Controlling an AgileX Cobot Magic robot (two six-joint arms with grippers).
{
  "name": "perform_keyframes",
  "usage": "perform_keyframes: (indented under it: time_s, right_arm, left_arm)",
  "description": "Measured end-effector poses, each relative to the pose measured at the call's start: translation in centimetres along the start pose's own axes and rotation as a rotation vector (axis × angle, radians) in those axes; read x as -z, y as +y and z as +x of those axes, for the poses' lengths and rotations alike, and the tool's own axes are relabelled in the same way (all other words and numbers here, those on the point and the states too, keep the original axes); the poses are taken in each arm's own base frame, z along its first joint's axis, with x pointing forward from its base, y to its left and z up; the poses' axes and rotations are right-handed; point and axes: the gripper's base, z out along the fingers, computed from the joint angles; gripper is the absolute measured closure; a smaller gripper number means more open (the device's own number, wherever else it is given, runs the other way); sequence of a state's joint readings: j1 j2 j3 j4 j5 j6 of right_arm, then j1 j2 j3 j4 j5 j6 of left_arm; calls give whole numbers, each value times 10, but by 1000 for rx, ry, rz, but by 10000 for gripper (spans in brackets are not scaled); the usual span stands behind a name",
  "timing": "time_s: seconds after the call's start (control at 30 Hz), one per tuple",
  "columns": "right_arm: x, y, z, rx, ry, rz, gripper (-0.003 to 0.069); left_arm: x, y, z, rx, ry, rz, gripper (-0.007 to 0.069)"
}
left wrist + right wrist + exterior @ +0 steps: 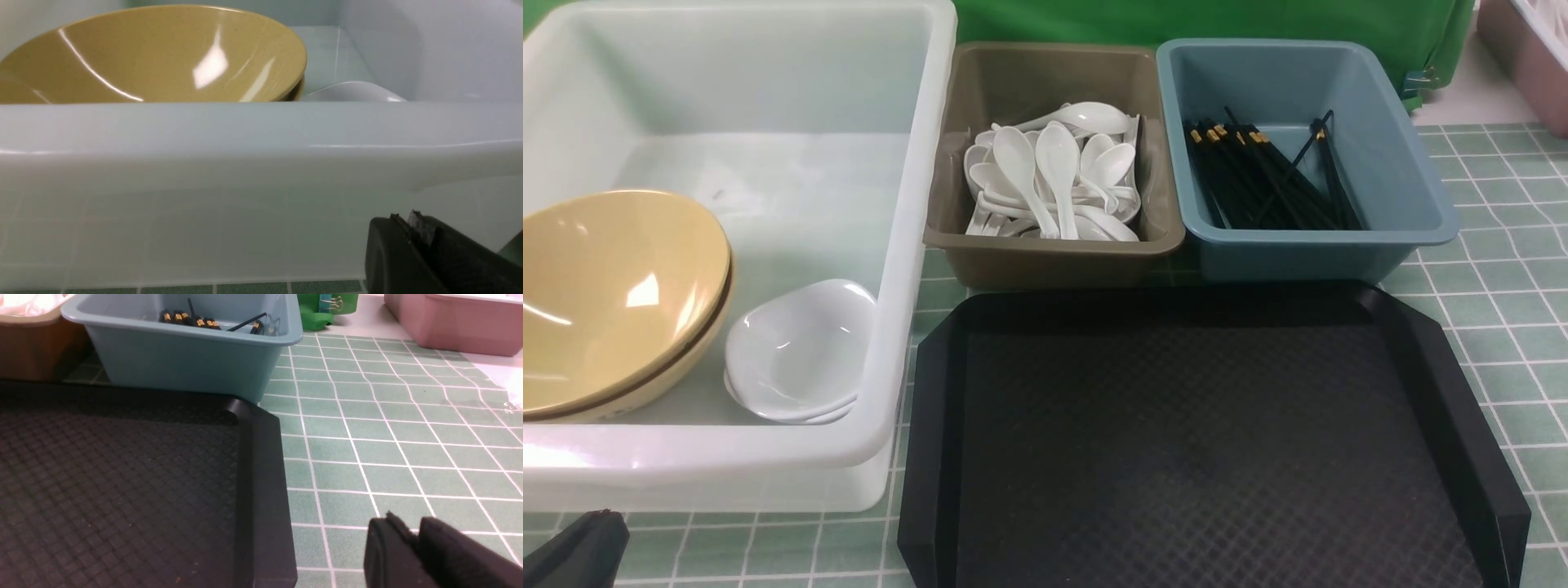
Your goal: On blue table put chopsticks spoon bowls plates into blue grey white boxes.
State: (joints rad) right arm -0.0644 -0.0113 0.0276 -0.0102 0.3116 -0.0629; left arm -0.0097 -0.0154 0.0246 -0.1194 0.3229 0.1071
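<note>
Yellow bowls (621, 294) and white plates (800, 351) in big white box (882, 457), at twelve o'clock from left gripper (410, 218). Left gripper nearer, closed, nothing held. Right gripper (410, 526) empty, fingers near each other; cannot tell if closed. Sorting looks done; likely no reach needed.

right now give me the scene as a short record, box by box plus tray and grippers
white box: yellow bowls, white dishes
grey-brown box: white spoons
blue box: black chopsticks, gold bands near the ends
black tray: in front of the grey-brown and blue boxes, nothing seen on it
left gripper: shut, nothing held
right gripper: nothing seen held
</note>
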Motion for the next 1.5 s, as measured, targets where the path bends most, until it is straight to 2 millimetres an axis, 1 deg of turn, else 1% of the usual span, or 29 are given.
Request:
perform_keyframes:
  time_s: [1.5]
  right_arm:
    - [0,0,0,1,0,0,470]
  left_arm:
    - [0,0,0,0,0,0,622]
